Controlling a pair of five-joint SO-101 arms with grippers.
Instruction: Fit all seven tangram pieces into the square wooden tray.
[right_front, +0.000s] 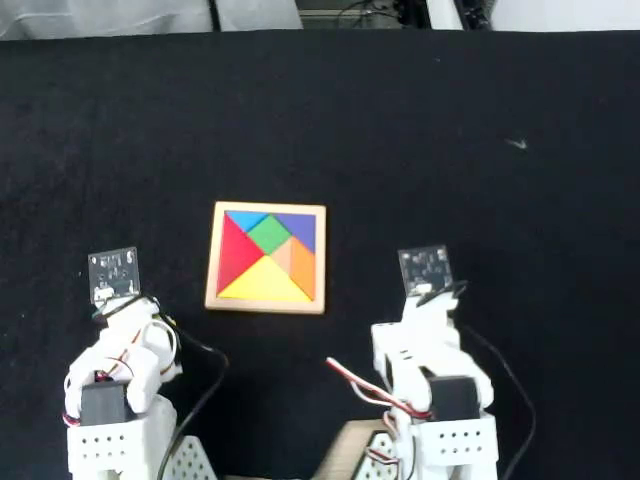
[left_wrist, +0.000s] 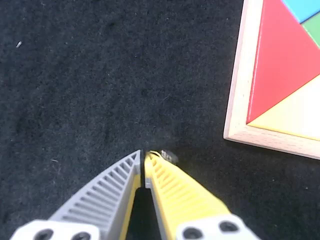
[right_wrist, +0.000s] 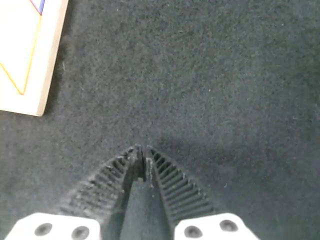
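We find the left gripper (left_wrist: 144, 159) with its grey and yellow fingers pressed together on nothing, poised over the black cloth (right_front: 450, 130) just left of the square wooden tray (right_front: 212, 258). The right gripper (right_wrist: 143, 154) has its dark fingers together too, also holding nothing, over the cloth right of the tray's near right corner. Between the two arms we see the tray lying flat with the pieces filling it: the red triangle (right_front: 238, 255) at left, the yellow triangle (right_front: 265, 284) along the near edge, the green square (right_front: 270, 233), the light blue triangle (right_front: 245, 218), the dark blue piece (right_front: 299, 228) and the orange piece (right_front: 304, 266) at right.
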